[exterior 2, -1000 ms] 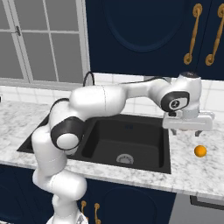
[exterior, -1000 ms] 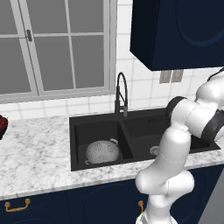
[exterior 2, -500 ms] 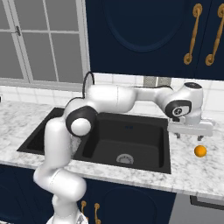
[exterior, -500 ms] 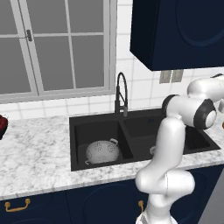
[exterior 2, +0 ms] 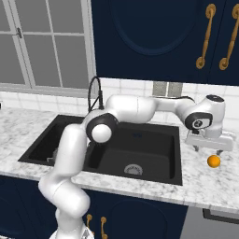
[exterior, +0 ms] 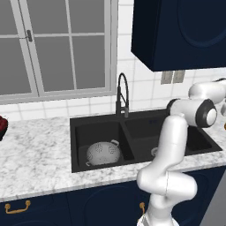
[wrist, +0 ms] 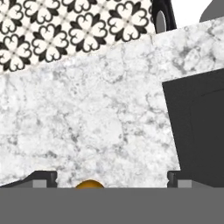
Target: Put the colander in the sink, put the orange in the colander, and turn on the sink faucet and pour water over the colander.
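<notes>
The silver colander (exterior: 103,153) sits in the left basin of the black sink (exterior: 145,132), below the arched black sink faucet (exterior: 122,95). The orange (exterior 2: 214,161) rests on the marble counter to the right of the sink (exterior 2: 154,140). My gripper (exterior 2: 207,150) hangs open just above the orange and slightly to its left, not touching it. In the hand view the open gripper (wrist: 111,179) looks straight down at the counter. The top of the orange (wrist: 89,184) peeks up between the fingertips (wrist: 43,178), nearer the left one. The sink's corner (wrist: 201,127) is at the right.
A dark red bowl (exterior: 2,127) stands at the far left of the marble counter (exterior: 35,154). Dark blue upper cabinets (exterior: 176,31) hang above the arm. Beyond the counter's edge the hand view shows patterned floor (wrist: 65,30). The faucet (exterior 2: 95,91) rises behind the arm's elbow.
The arm has stretched further right, and the open gripper has come down towards the orange. The colander and the orange have not moved.
</notes>
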Tool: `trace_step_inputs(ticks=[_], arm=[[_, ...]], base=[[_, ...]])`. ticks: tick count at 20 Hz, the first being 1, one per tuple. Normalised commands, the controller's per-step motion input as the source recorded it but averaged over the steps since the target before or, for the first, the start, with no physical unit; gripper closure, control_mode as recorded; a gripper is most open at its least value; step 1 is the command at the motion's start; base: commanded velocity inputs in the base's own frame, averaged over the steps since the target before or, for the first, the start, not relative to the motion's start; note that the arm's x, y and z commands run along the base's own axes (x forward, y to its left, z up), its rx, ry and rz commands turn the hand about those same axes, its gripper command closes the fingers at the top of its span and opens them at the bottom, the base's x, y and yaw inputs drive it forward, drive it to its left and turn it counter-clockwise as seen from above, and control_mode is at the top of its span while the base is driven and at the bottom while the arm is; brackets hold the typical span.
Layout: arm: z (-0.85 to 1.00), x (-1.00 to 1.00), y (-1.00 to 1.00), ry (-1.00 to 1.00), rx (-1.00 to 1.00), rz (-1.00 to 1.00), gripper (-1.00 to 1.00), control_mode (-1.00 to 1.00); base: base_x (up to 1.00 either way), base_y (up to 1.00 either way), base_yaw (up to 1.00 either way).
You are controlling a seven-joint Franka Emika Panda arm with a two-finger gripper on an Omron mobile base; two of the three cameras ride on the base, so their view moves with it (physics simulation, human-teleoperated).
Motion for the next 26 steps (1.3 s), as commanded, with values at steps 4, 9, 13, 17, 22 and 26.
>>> trace_step_inputs(ticks=[4, 9, 13, 17, 22, 26], arm=[[-0.41, 0.15, -0.11, 0.00, 0.00, -0.04, -1.00, -1.00], [-0.46, 0.23, 0.00, 0.00, 0.00, -0.03, -1.00, -1.00], [-0.39, 0.26, -0.10, 0.00, 0.00, -0.04, -1.00, -1.00], [-0.32, 0.16, -0.35, 0.04, 0.00, -0.07, -1.00, -1.00], [-0.31, 0.31, -0.07, 0.05, 0.00, -0.07, -1.00, -1.00], [-0.26, 0.41, -0.04, 0.04, 0.00, -0.04, -1.00, -1.00]], base=[[0.00, 0.00, 0.00], [0.00, 0.00, 0.00], [0.00, 0.00, 0.00], [0.00, 0.00, 0.00], [0.00, 0.00, 0.00], [0.00, 0.00, 0.00]])
